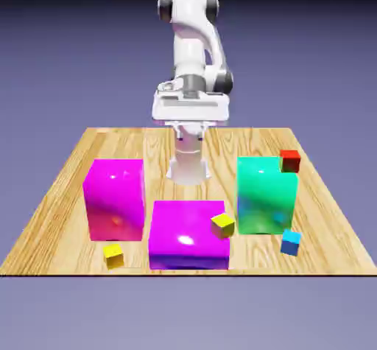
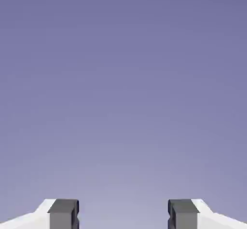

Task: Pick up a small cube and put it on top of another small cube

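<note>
Next: grab small yellow cube (image 1: 113,256), near edge of desk (image 1: 59,227), exterior view's left. Probably best straight down, jaws square to its faces, clear of magenta block (image 1: 116,200) behind. Cube's near face is turned slightly right; no long axis. Target red cube (image 1: 290,161): far right. Fingers (image 2: 63,216) parted, holding nothing.

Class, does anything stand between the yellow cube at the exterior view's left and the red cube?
Yes. Straight across, the low magenta block comes first, beside the yellow cube, then the green block, nearer the red cube. Lifting high would probably clear both.
</note>
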You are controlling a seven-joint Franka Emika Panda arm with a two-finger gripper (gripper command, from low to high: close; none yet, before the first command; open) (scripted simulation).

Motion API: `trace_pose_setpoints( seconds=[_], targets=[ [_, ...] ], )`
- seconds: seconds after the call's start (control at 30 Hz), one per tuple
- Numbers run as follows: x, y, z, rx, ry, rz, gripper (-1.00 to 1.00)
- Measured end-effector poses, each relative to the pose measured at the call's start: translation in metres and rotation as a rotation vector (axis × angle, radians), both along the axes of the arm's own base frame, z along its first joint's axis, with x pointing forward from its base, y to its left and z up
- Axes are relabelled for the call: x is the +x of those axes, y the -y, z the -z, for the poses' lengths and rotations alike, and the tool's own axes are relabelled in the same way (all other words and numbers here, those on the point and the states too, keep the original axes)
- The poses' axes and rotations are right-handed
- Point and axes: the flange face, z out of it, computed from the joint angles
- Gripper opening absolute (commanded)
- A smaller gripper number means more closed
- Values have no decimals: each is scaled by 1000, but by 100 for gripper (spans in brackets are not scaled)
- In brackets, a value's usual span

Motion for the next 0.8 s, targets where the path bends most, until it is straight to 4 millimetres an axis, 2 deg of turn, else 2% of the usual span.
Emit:
trace_pose_setpoints(
  seconds=[0.17, 0.37, 0.6, 0.8],
  targets=[
    [44, 41, 27, 113, -182, 168, 0],
    [85, 95, 72, 247, -391, 374, 0],
    [116, 162, 136, 399, -623, 616, 0],
    [128, 216, 200, 523, -814, 815, 0]
  ],
)
